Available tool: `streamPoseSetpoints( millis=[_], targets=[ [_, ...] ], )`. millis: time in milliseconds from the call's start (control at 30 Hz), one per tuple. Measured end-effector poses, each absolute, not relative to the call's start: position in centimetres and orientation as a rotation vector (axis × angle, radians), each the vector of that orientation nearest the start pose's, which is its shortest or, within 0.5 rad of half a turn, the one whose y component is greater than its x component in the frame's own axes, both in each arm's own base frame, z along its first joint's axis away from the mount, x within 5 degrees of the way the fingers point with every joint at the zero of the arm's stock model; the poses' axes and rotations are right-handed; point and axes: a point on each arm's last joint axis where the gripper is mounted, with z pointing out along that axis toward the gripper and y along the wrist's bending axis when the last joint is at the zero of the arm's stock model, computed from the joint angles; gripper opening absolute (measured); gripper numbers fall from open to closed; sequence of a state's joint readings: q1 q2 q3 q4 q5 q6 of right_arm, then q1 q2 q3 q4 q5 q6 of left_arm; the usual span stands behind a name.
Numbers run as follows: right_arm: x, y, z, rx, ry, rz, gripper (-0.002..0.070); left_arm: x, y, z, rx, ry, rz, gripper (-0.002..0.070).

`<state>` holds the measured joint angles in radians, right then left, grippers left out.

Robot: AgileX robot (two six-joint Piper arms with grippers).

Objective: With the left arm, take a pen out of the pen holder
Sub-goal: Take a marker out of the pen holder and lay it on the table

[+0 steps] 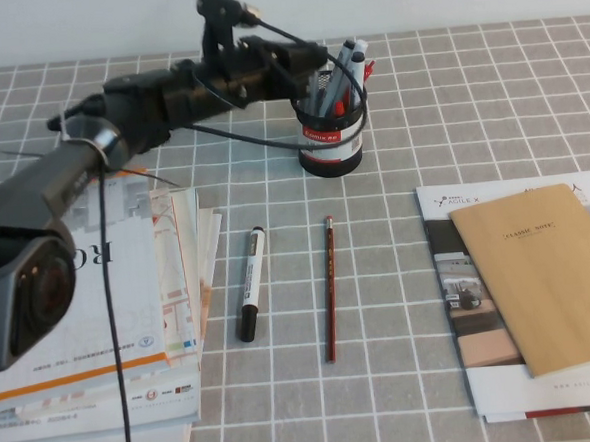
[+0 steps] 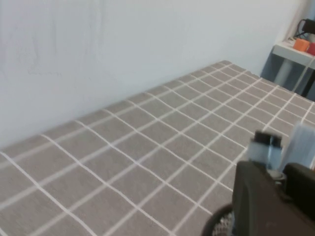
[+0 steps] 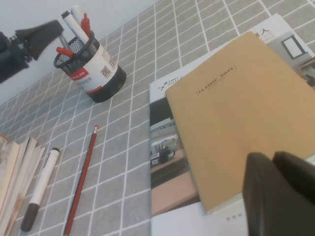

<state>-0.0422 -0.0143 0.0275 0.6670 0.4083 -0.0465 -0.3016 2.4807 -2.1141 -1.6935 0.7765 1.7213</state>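
The high camera looked down over the whole counter (image 1: pixel 449 121). The right wrist camera, low above the notebook (image 3: pixel 231 113), faced the pen holder (image 3: pixel 93 69), which both views shared. The left wrist camera peered closely past a pen (image 2: pixel 266 145) toward the wall (image 2: pixel 123 49).

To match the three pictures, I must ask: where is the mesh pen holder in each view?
High view: pen holder at the far middle, left pincer at its rim.
Left wrist view: only a piece of its rim, beside the left pincer.
Right wrist view: across the table from the right pincer, which hangs over the brown notebook.
Shared landmark: the white markers standing in it.
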Motion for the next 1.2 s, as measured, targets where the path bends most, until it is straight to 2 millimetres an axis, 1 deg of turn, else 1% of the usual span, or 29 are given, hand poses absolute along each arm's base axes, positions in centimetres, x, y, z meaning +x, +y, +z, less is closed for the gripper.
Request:
streamPoseSetpoints(
  millis=[100,267,367,400,500,567,600,633,667,767,833,900,967,1100,1167,1200],
  targets=[
    [5.2,2.0,17.6,0.396,1.816,0.602,-0.0013,51.5,-21.8,22.3,0.803,1.547,-0.881,0.0058],
    [5.2,2.0,17.6,0.396,1.816,0.602,-0.0013,50.6,-21.3,26.1,0.821,1.47,-0.875,0.0058],
    [5.2,2.0,17.6,0.396,1.816,0.602,-0.0013,49.8,-21.2,28.8,0.841,1.419,-0.859,0.0058],
    [5.2,2.0,17.6,0.396,1.816,0.602,-0.0013,49.4,-21.0,30.1,0.85,1.398,-0.849,0.0058],
    [5.2,2.0,17.6,0.396,1.816,0.602,-0.0013,48.4,-20.7,32.8,0.849,1.384,-0.849,0.0058],
    [5.2,2.0,17.6,0.396,1.816,0.602,-0.0013,47.1,-20.2,35.6,0.82,1.443,-0.86,0.0058],
    [5.2,2.0,17.6,0.396,1.816,0.602,-0.0013,46.2,-19.8,37.0,0.829,1.48,-0.838,0.0058],
    [5.2,2.0,17.6,0.396,1.816,0.602,-0.0013,45.6,-19.6,37.9,0.82,1.528,-0.84,0.0058],
    [5.2,2.0,17.6,0.396,1.816,0.602,-0.0013,44.5,-19.2,39.1,0.854,1.582,-0.796,0.0058],
    [5.2,2.0,17.6,0.396,1.816,0.602,-0.0013,42.3,-18.0,40.5,0.895,1.777,-0.721,0.0058],
    [5.2,2.0,17.6,0.396,1.816,0.602,-0.0013,41.5,-17.3,40.6,0.923,1.895,-0.658,0.0058],
    [5.2,2.0,17.6,0.396,1.816,0.602,-0.0013,41.1,-16.8,39.7,0.924,2.038,-0.62,0.0058],
    [5.2,2.0,17.6,0.396,1.816,0.602,-0.0013,41.1,-16.5,38.2,0.92,2.158,-0.606,0.0058],
    [5.2,2.0,17.6,0.396,1.816,0.602,-0.0013,42.0,-16.5,33.6,0.878,2.365,-0.645,0.0058],
    [5.2,2.0,17.6,0.396,1.816,0.602,-0.0013,42.5,-16.3,31.3,0.841,2.445,-0.667,0.0058],
    [5.2,2.0,17.6,0.396,1.816,0.602,-0.0013,42.7,-16.3,30.5,0.826,2.467,-0.673,0.0058]
  ],
)
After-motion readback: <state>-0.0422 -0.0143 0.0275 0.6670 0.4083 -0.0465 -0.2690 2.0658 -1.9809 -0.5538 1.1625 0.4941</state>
